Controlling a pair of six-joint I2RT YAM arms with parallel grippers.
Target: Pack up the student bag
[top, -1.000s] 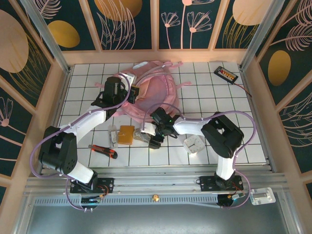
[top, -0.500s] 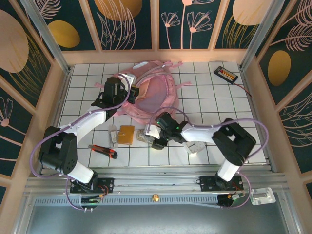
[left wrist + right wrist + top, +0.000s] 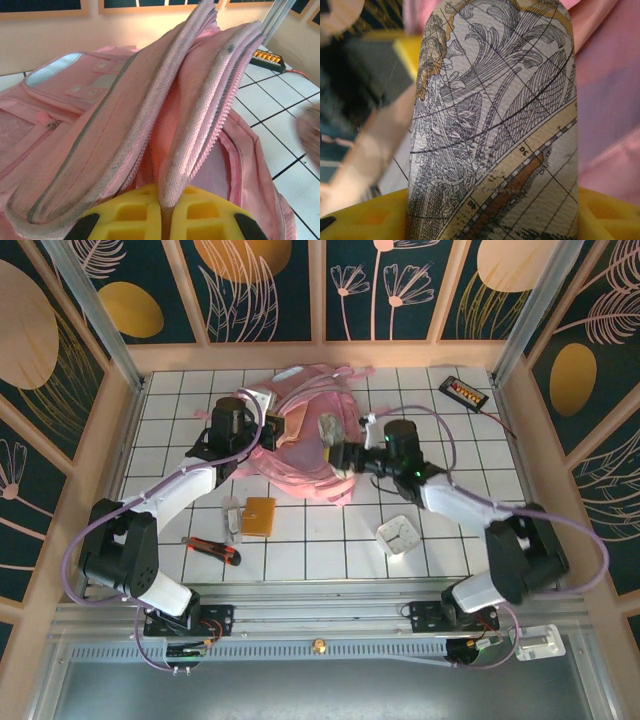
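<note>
Student bag [image 3: 300, 445]: zipper rim pinched tight between the pads of left hand [image 3: 165, 215], flap held up. Right hand [image 3: 338, 440] clamped partway round map-printed case [image 3: 495, 125], over the bag's open mouth. Lies at back middle of tabletop [image 3: 330, 555]. Nearer: orange block [image 3: 259, 515], red-handled cutter [image 3: 212, 551], white square [image 3: 398, 535].

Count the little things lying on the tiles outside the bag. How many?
5: a red-black cutter, a whitish thing and an orange pad near left, a white square near right, a black box far right. The bag may hide more.
</note>
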